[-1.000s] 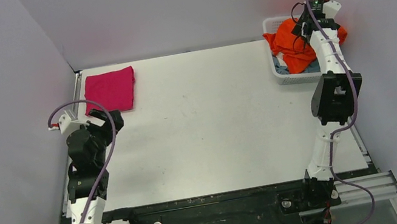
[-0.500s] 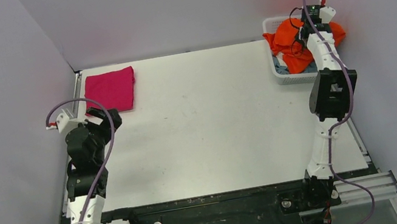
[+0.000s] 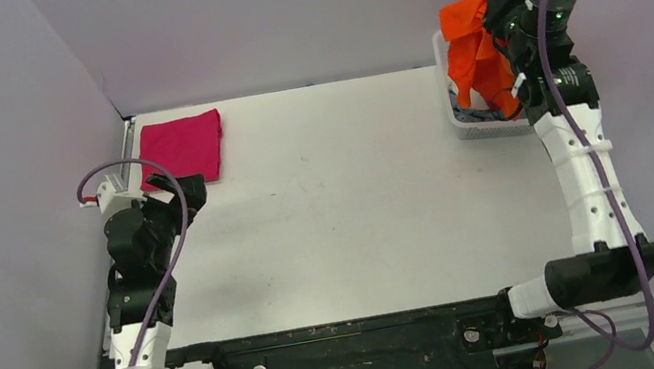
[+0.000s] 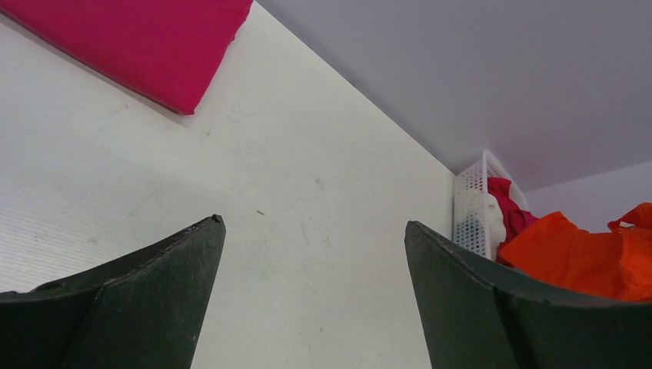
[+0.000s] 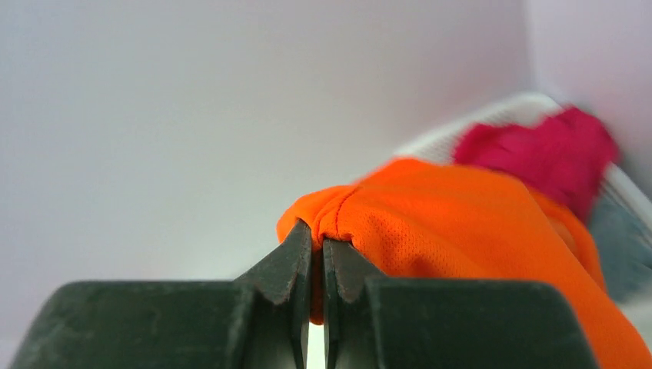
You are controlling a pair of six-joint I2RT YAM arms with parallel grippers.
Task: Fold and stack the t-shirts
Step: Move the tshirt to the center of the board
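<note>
My right gripper point(image 3: 498, 16) point(image 5: 317, 238) is shut on a bright orange t-shirt point(image 3: 474, 49) point(image 5: 461, 231), which hangs lifted above the white basket point(image 3: 469, 125) at the far right. More cloth stays in the basket: a crimson piece point(image 5: 550, 157) point(image 4: 509, 209) and a grey-blue one point(image 5: 624, 246). A magenta-pink t-shirt point(image 3: 184, 147) point(image 4: 131, 42) lies folded flat at the table's far left. My left gripper point(image 3: 170, 192) point(image 4: 314, 231) is open over bare table, just near of the pink shirt, with nothing between its fingers.
The white lattice basket point(image 4: 470, 215) stands in the back right corner against the walls. Grey walls enclose the table on three sides. The arm bases and a black rail point(image 3: 350, 338) run along the near edge.
My right gripper has shut on the orange t-shirt and lifted it up out of the basket, the arm stretching upward. The left arm has barely moved.
</note>
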